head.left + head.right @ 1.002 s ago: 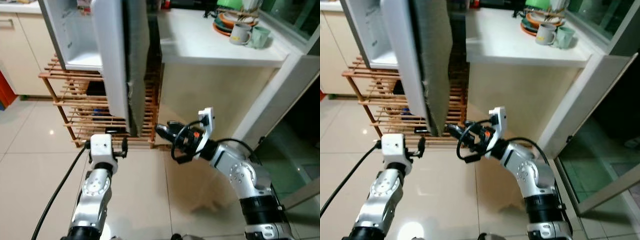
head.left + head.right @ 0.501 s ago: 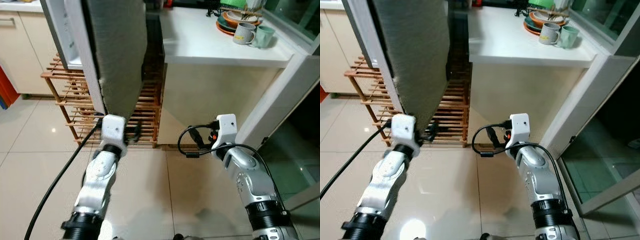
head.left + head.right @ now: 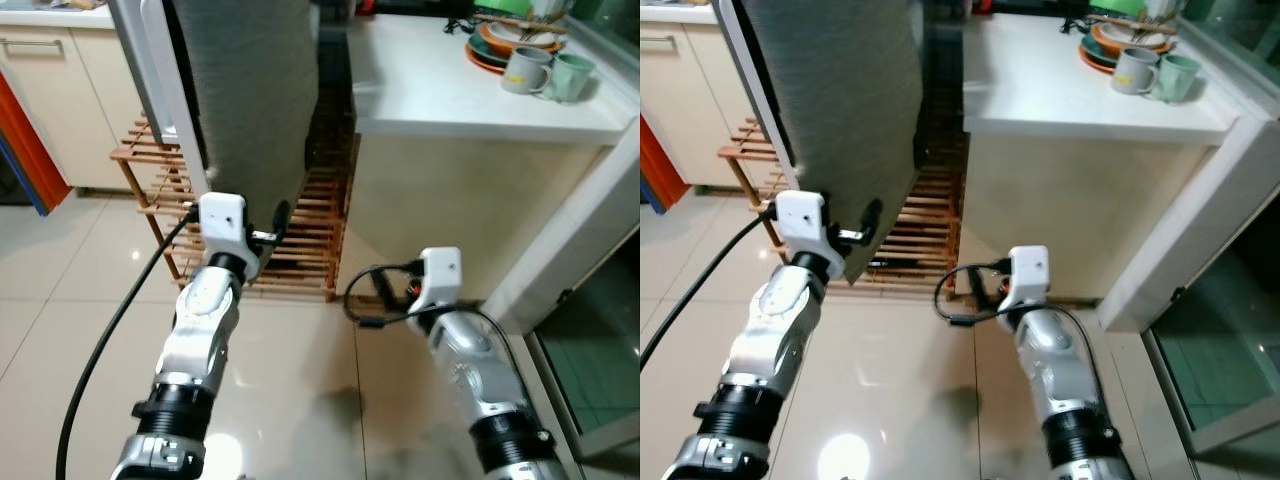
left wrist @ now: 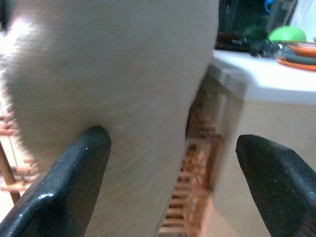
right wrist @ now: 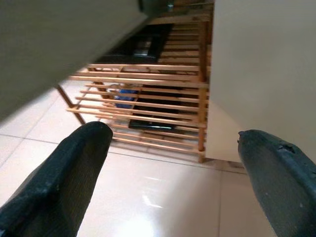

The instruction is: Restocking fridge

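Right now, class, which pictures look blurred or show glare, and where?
Left wrist view: the grey fridge door is soft and smeared close up. Right eye view: a bright glare spot on the floor tiles. Right wrist view: the wooden rack is fairly sharp, its black fingers sharp.

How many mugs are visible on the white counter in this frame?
2. A grey mug and a pale green mug stand side by side at the far right of the white counter, just in front of stacked plates. More may be hidden beyond the frame.

Fridge door blocks the way ahead.
The grey fridge door (image 3: 245, 90) stands against the left claw (image 4: 168, 182); open tiled floor (image 3: 300, 370) lies below.
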Motion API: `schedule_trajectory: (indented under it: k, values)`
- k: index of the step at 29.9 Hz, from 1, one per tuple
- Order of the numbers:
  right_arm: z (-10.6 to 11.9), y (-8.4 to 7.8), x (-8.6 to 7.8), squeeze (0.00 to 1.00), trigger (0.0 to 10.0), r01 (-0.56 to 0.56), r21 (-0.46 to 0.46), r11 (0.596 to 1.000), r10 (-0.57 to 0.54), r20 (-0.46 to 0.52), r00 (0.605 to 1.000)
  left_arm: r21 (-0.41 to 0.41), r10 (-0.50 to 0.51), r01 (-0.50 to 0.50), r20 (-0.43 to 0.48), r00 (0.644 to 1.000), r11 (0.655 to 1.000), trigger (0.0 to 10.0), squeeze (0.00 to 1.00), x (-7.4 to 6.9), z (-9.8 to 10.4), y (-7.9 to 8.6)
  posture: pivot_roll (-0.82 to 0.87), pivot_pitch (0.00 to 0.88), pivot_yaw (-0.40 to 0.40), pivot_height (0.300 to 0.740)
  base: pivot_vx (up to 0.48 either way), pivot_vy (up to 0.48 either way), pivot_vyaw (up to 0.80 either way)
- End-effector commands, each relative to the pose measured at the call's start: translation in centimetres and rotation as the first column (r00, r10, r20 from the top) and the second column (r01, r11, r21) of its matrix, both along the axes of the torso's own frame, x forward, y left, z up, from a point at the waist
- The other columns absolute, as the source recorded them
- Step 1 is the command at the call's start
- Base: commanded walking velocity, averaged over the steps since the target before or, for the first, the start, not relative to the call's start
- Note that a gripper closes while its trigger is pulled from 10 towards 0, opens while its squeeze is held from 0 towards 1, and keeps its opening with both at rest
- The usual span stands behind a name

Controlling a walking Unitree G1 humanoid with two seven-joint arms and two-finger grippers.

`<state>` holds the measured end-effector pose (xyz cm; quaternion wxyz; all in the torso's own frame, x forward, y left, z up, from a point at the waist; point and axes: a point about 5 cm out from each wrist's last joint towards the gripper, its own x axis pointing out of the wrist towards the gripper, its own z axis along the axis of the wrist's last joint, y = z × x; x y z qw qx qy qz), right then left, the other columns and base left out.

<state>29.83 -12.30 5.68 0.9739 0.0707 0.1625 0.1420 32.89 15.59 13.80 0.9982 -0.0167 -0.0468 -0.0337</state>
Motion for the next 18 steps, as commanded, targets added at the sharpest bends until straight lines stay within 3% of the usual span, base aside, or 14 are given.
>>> schedule_trajectory:
  k: [1,5,9,11,12,13,14,16,18]
  values:
    - [0.0,-0.2,0.0,0.0,10.0,0.002,-0.014,1.0,-0.002,0.001,1.0,0.004,0.026,-0.026,0.006,1.0,1.0,10.0,0.0,0.2,0.3,0.6,-0.08,0.0,-0.028,0.74,0.0,0.465,0.0]
    - [-0.6,-0.1,-0.2,0.0,10.0,-0.014,-0.022,1.0,0.013,-0.009,1.0,0.033,0.174,-0.174,-0.025,0.984,0.984,10.0,0.0,0.4,-0.1,2.6,-0.08,0.0,-0.024,0.74,0.0,0.411,0.0]
    - [-0.5,0.2,-0.1,0.0,10.0,-0.011,-0.013,1.0,0.011,-0.006,1.0,0.057,0.173,-0.171,-0.051,0.984,0.984,10.0,0.0,0.5,-0.5,2.7,-0.07,0.0,-0.02,0.74,0.0,0.0,0.0]
    - [-0.3,0.5,0.2,0.0,10.0,-0.003,-0.01,1.0,0.003,0.012,1.0,0.069,0.118,-0.114,-0.061,0.991,0.991,10.0,0.0,0.4,-0.7,1.8,-0.07,0.0,-0.016,0.74,0.0,0.0,0.0]
    - [0.3,0.4,0.5,0.0,10.0,0.03,-0.019,0.999,-0.029,0.064,0.998,0.076,0.026,-0.021,-0.072,0.997,0.997,10.0,0.0,0.0,-1.1,0.4,-0.07,0.0,-0.01,0.74,0.0,0.0,0.0]
    - [0.7,0.0,0.6,0.0,10.0,0.067,-0.042,0.997,-0.062,0.106,0.992,0.093,-0.003,0.01,-0.08,0.997,0.996,10.0,0.0,-0.3,-1.4,0.0,-0.07,0.0,-0.01,0.74,0.0,0.0,0.0]
    - [0.7,0.0,0.6,0.0,10.0,0.067,-0.042,0.997,-0.062,0.106,0.992,0.093,-0.003,0.01,-0.08,0.997,0.996,10.0,0.0,-0.3,-1.4,0.0,-0.07,0.0,-0.01,0.74,0.0,0.0,0.0]
    - [1.6,-1.1,0.3,0.0,10.0,0.163,-0.11,0.98,-0.136,0.222,0.965,0.133,-0.045,0.059,-0.105,0.993,0.989,10.0,0.0,-1.6,-2.3,0.4,-0.08,0.0,-0.008,0.74,0.0,0.0,0.0]
    - [1.9,-1.9,-1.1,0.0,10.0,0.196,-0.128,0.972,-0.154,0.281,0.947,0.17,-0.07,0.094,-0.144,0.987,0.981,10.0,0.0,-3.7,-3.7,1.9,-0.08,0.0,-0.003,0.74,0.0,0.0,0.0]
